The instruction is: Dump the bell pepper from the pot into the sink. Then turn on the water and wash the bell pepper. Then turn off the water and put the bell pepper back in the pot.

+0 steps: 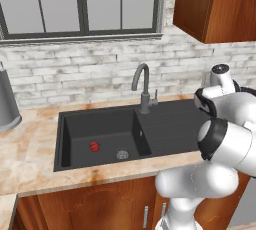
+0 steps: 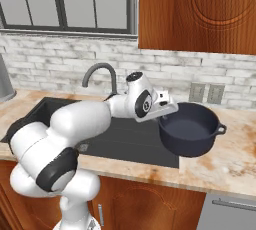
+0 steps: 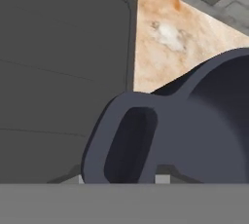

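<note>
The red bell pepper (image 1: 94, 147) lies on the floor of the black sink's (image 1: 62, 139) deep basin, left of the round drain (image 1: 122, 154). The dark pot (image 2: 192, 129) stands upright on the counter just right of the sink, its mouth showing nothing inside. My gripper (image 2: 167, 110) is at the pot's left side, shut on its side handle (image 3: 126, 142), which sits between the fingertips (image 3: 163, 179). No water runs from the grey gooseneck faucet (image 1: 144, 86), whose small lever is on its right.
A tall grey metal container (image 1: 6, 104) stands on the counter left of the sink. Wall outlets (image 2: 206, 93) sit behind the pot, under a wooden upper cabinet (image 2: 200, 9). The shallow drainboard section (image 1: 170, 124) lies between basin and pot.
</note>
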Robot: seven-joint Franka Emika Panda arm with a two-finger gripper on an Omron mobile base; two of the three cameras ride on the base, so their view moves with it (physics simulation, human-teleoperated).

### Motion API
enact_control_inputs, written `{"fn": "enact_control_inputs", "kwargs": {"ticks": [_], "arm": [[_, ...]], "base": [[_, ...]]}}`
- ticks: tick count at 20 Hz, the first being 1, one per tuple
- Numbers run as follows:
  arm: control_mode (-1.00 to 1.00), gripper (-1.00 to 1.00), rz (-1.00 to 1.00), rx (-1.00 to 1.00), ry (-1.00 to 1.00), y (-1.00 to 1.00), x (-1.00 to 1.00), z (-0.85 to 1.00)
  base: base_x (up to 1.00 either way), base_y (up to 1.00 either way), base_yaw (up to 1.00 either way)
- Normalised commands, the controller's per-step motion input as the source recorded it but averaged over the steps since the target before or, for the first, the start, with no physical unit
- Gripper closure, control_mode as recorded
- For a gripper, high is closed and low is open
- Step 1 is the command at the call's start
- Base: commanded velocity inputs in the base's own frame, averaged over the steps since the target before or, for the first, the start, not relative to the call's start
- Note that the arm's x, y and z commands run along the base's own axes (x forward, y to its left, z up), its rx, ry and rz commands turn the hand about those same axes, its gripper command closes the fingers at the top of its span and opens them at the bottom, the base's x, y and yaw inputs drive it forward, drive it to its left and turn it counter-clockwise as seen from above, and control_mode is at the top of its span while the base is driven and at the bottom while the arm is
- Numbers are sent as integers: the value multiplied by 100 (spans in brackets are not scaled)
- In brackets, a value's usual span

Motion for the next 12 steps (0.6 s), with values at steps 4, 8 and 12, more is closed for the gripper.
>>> {"fn": "enact_control_inputs", "kwargs": {"ticks": [4,8,12], "arm": [[-100,100,0,0,0,-61,1,-44],[-100,100,0,0,0,-57,4,-47],[-100,100,0,0,0,-58,3,-40]], "base": [[0,0,0],[0,0,0],[0,0,0]]}}
